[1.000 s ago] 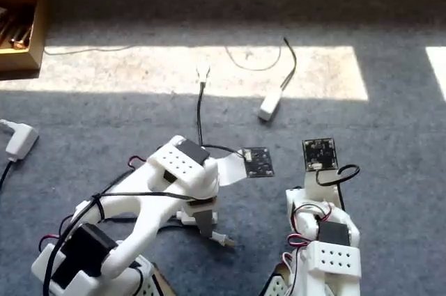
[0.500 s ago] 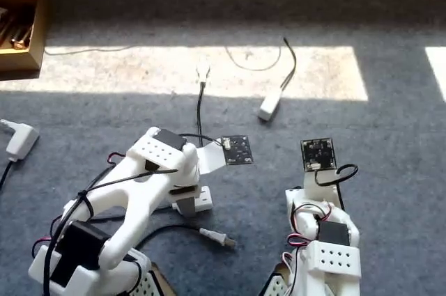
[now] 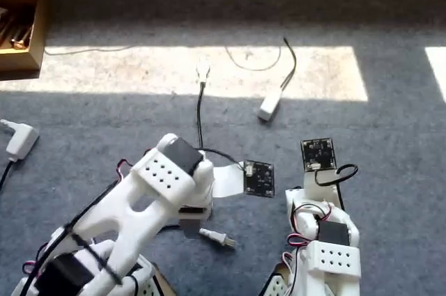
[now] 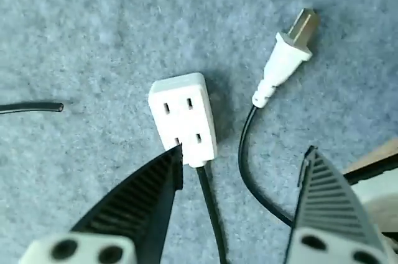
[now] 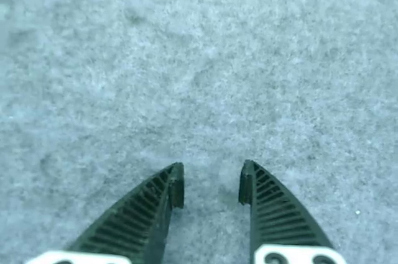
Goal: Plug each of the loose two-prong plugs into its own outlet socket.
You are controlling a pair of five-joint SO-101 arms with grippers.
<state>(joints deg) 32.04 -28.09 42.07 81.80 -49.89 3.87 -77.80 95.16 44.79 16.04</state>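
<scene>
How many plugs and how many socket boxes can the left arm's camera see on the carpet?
plug: 1
socket box: 1
Total: 2

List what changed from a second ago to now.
The left arm swung left and away, uncovering the white outlet block, then came back over it. Its gripper hangs open, holding nothing. The loose plug beside the block, the right arm and the far white cord end kept their places.
</scene>
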